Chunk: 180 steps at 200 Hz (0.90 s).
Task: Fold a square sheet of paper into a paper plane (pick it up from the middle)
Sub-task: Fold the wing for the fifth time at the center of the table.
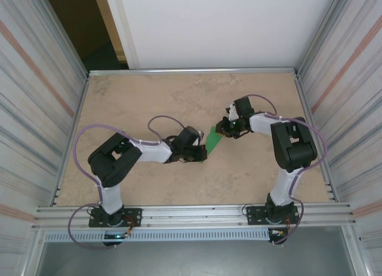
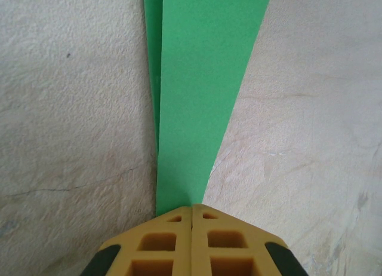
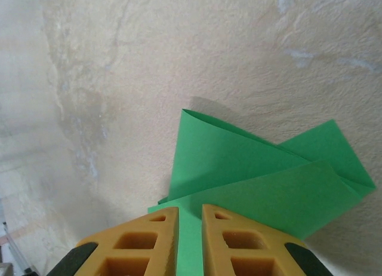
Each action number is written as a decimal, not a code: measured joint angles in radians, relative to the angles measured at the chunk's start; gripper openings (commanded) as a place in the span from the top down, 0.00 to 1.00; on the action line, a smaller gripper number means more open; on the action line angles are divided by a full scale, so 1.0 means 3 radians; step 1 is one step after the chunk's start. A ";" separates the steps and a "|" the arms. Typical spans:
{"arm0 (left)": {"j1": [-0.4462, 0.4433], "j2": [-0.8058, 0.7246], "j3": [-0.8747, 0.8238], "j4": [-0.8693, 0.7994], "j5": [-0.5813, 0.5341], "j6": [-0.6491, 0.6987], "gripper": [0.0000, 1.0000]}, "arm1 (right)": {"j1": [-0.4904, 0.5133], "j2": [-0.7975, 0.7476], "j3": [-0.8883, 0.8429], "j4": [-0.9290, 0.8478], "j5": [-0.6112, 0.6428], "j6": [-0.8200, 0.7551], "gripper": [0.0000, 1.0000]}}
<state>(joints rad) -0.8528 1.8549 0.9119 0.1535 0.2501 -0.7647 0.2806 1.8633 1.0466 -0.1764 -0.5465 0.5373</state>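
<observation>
At desk centre, overhead view: the sheet of paper (image 1: 213, 140), bright green and partly folded, sits between the two hands, running diagonally from lower left to upper right. The left hand (image 1: 200, 153) is at its lower end and the right hand (image 1: 222, 131) at its upper end. Both arms reach inward from their bases at the near edge. The desk (image 1: 137, 97) surface is a mottled beige, stone-like in pattern.

Left wrist view: the left hand (image 2: 192, 211) is fully closed, its yellow pads (image 2: 161, 240) meeting along the centre line. The narrow end of the sheet of paper (image 2: 203, 79) runs flat under both fingertips, so the paper is pressed down there. From the pads it widens away toward the top of the view. A second layer shows as a thin strip along its left side, indicating a fold. The desk lies behind it on both sides.

Right wrist view: the right hand (image 3: 190, 215) stands narrowly parted, a slim gap between its yellow pads (image 3: 149, 234). Green paper shows within that gap. Whether the pads actually bear on the paper cannot be determined. Beyond the fingertips the sheet of paper (image 3: 256, 168) spreads up and right in overlapping folded layers. One fold edge curls open at the upper left. It casts a shadow on the desk.
</observation>
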 measured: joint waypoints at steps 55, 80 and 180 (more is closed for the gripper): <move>0.0003 0.0000 0.0000 -0.0009 0.0037 0.0001 1.00 | 0.0000 0.0183 0.0123 -0.0151 -0.0013 -0.0137 0.83; 0.0003 0.0000 0.0000 -0.0010 0.0048 0.0003 1.00 | 0.0001 0.0240 0.0200 -0.0228 -0.0025 -0.0175 0.83; 0.0120 -0.0043 0.0300 -0.0384 0.0163 0.0216 1.00 | 0.0228 0.0200 0.0134 -0.0198 0.0055 -0.0071 0.84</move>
<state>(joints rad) -0.8169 1.8420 1.0019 0.0383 0.2989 -0.6998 0.3489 1.9232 1.0866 -0.2359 -0.5301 0.5159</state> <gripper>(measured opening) 0.052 0.164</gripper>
